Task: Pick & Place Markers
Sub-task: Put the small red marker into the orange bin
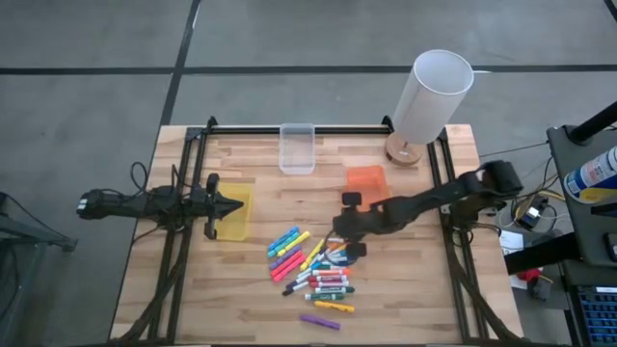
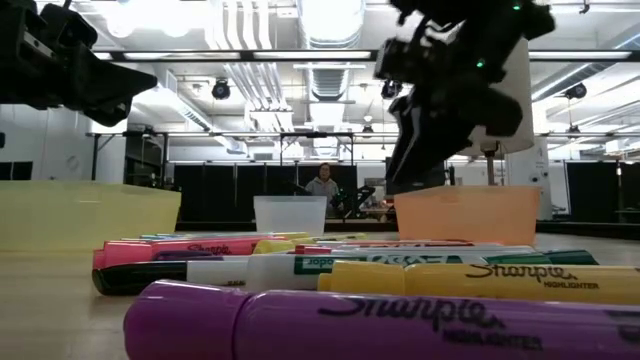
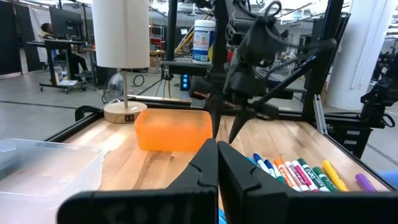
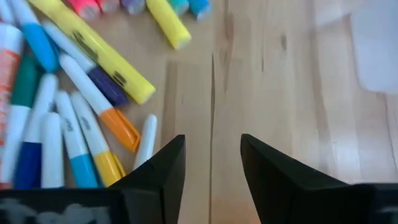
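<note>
Markers (image 4: 81, 93) lying just beside my right claw (image 4: 211, 158).
Its fingers are standing spread and empty over the bench (image 1: 405, 289); my left claw (image 1: 231, 205), pressed together, is waiting above the yellow bin (image 1: 236, 224).

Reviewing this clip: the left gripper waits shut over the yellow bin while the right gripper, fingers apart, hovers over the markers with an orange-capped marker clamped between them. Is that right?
Not quite. The right wrist view shows the right gripper open with only bare wood between its fingers; the orange-capped marker lies beside them among the markers. The rest holds: in the high view the left gripper waits shut over the yellow bin.
</note>
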Motion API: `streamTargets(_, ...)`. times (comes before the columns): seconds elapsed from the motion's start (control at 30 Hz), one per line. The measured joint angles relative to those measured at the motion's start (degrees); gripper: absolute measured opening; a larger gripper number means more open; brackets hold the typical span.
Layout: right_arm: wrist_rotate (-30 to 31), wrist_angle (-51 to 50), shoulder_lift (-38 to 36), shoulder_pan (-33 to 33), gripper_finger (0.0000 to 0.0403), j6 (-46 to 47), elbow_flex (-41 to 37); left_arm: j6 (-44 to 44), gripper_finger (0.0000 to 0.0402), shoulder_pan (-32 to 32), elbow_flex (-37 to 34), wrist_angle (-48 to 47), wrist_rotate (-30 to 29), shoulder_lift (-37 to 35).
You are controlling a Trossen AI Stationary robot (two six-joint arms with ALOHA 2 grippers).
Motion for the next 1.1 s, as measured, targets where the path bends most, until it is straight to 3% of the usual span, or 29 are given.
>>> streamTargets(0.17,-1.4,-9.9,6.4,0.0,0.0130,2.7,6.7,0.0,0.0000,0.0,0.0,0.0,0.0,0.0)
streamTargets(0.33,-6.9,-16.9,10.6,0.0,0.0126,4.4,11.6,0.0,0.0000,0.0,0.0,0.0,0.0,0.0)
streamTargets(0.43,-9.5,-17.1,11.0,0.0,0.0129,5.9,12.8,0.0,0.0000,0.0,0.0,0.0,0.0,0.0)
streamTargets(1.1,-11.0,-14.7,10.9,0.0,0.0126,12.6,11.8,0.0,0.0000,0.0,0.0,0.0,0.0,0.0)
